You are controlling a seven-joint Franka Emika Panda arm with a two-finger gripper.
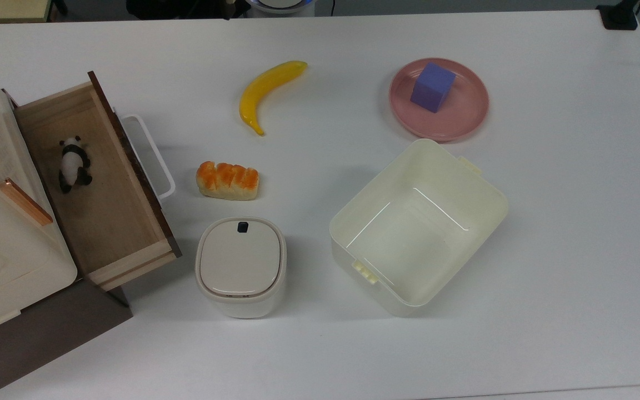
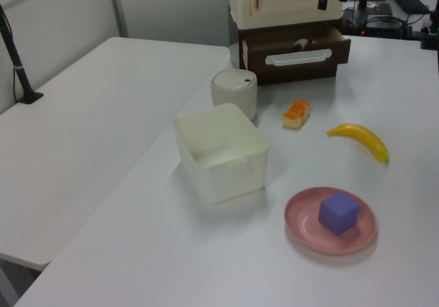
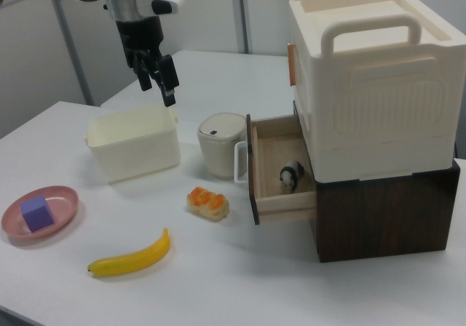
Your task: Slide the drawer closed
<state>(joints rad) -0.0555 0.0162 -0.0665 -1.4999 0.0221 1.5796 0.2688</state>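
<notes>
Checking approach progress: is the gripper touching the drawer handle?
Apart. The right view shows the gripper raised well clear of the drawer's handle.
</notes>
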